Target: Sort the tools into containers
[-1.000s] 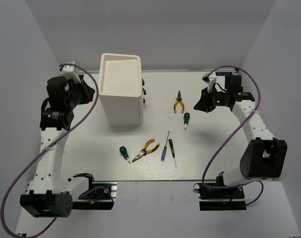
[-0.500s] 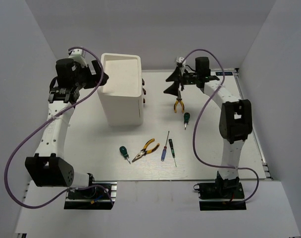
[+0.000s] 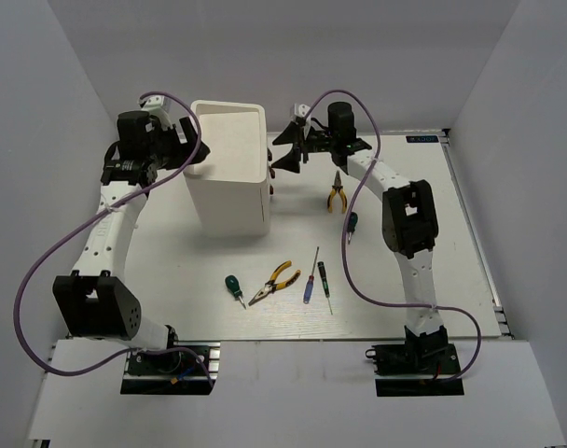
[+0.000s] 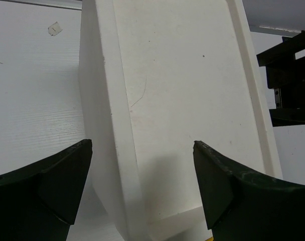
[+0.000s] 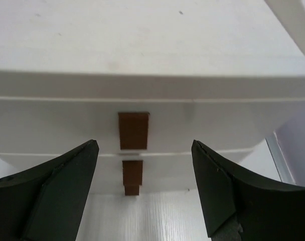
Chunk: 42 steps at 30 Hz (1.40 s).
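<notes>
The drawers I was meant to fill looked closed in the tall white cabinet, their fronts facing my right gripper. The top drawer and its dark knob were straight ahead of that gripper. The knob sat just above the line between my fingertips, untouched, with a second knob below it. I held those jaws spread wide and empty. I judge this was so they could close on a knob and pull a drawer out before any tool was lifted.

My left gripper was at the cabinet's opposite side, also wide open and holding nothing. The side wall, the raised rim and part of the recessed top filled the gap between its fingers. I could not tell whether either finger touched the box. I judge that arm was there to brace the cabinet so a pull on a drawer would not drag it along.

All six tools lay on the table, none in a drawer, so sorting proper had yet to start. Nearest my right gripper, back toward my base, were the yellow-handled pliers and a stubby green screwdriver. Farther back lay the blue-handled screwdriver, the black-handled screwdriver, the other pliers and the other green screwdriver, well apart from both grippers.
</notes>
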Available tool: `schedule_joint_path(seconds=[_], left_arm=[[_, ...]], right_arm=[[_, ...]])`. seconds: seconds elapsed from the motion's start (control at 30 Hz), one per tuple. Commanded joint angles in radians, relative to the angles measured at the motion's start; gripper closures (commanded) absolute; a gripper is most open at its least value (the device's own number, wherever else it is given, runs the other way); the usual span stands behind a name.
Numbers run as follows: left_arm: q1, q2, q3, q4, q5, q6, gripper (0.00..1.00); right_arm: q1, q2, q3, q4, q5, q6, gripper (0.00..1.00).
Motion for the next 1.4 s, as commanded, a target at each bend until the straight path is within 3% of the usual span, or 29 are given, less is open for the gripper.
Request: schedule_joint_path(seconds=[0.0, 0.27, 0.4, 0.57, 0.73, 0.87, 1.03, 1.37], left_arm=[[-0.014, -0.001, 0.021, -0.001, 0.014, -0.002, 0.1], [-0.033, 0.019, 0.002, -0.001, 0.014, -0.002, 0.19], [-0.042, 0.038, 0.011, -0.001, 0.024, -0.002, 0.25], [-0.051, 0.047, 0.021, -0.01, 0.024, 0.007, 0.3], [-0.07, 0.047, 0.021, -0.01, 0.024, 0.007, 0.38], [-0.079, 0.047, 0.021, -0.019, 0.014, 0.007, 0.44], [-0.079, 0.047, 0.03, -0.019, -0.004, 0.007, 0.54], [-0.079, 0.047, 0.021, -0.019, -0.056, 0.007, 0.61]], right_arm=[[0.022, -0.02, 0.023, 0.134, -0.067, 0.052, 0.2], [0.033, 0.009, 0.055, 0.116, -0.14, 0.071, 0.26], [0.031, 0.032, 0.086, 0.099, -0.148, 0.077, 0.36], [0.038, 0.041, 0.086, 0.097, -0.142, 0.078, 0.65], [0.044, 0.039, 0.066, 0.109, -0.096, 0.084, 0.76], [0.047, 0.026, 0.032, 0.137, -0.03, 0.1, 1.0], [0.024, -0.022, -0.02, 0.177, 0.147, 0.167, 1.0], [-0.108, -0.194, -0.259, 0.108, 0.188, 0.108, 1.0]])
